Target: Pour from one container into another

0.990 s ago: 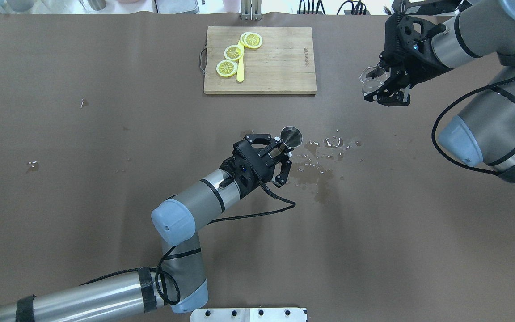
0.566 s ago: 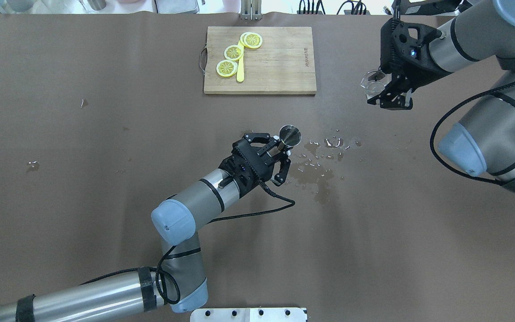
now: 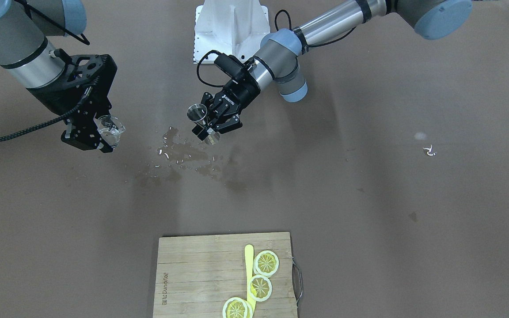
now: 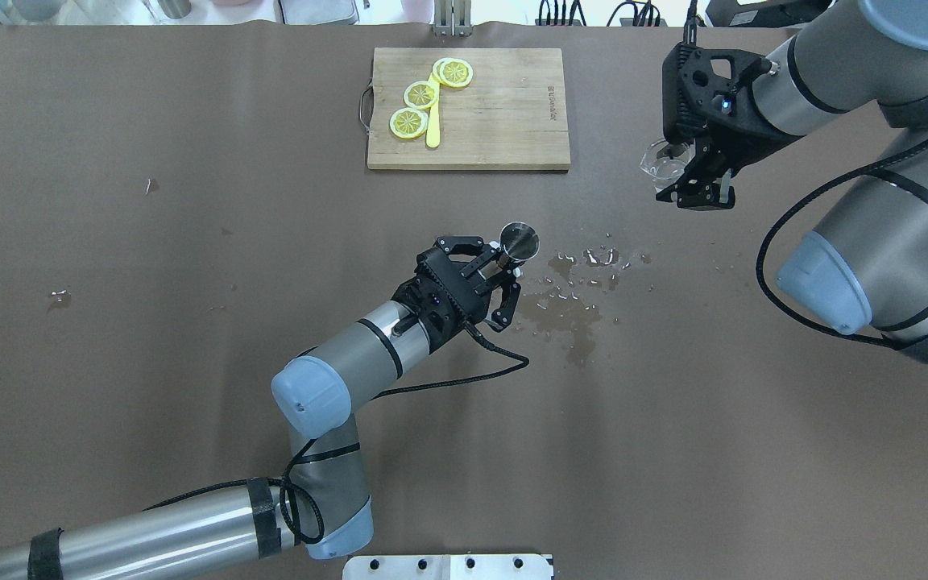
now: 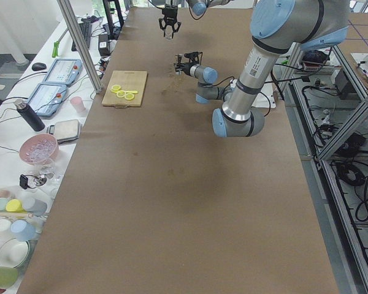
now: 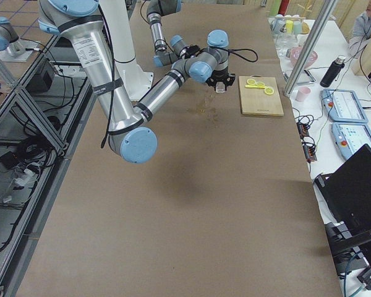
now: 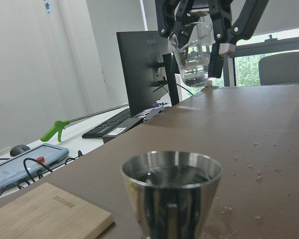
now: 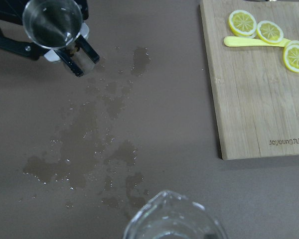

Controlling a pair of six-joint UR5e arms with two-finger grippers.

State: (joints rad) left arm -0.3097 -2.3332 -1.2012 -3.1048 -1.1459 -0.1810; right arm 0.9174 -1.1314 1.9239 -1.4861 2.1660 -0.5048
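Observation:
A steel jigger (image 4: pixel 519 240) is held upright over mid-table with my left gripper (image 4: pixel 510 266) shut on its stem; clear liquid shows in it (image 8: pixel 52 22). In the front-facing view the jigger (image 3: pixel 197 112) sits well off the table in the left gripper (image 3: pixel 209 126). My right gripper (image 4: pixel 677 181) is shut on a clear glass beaker (image 4: pixel 660 163), held upright in the air to the right of the board. The left wrist view shows the beaker (image 7: pixel 192 55) hanging beyond the jigger (image 7: pixel 172 191), with a little water in it. The beaker's rim (image 8: pixel 172 219) fills the bottom of the right wrist view.
A wooden cutting board (image 4: pixel 504 121) with four lemon slices (image 4: pixel 420 94) and a yellow knife lies at the far middle. A water spill (image 4: pixel 573 302) spreads over the brown table just right of the jigger. Bowls and cups stand on a side table (image 5: pixel 24 202).
My right arm has carried the beaker leftward, toward the table's middle. The left gripper and jigger have shifted slightly left and away.

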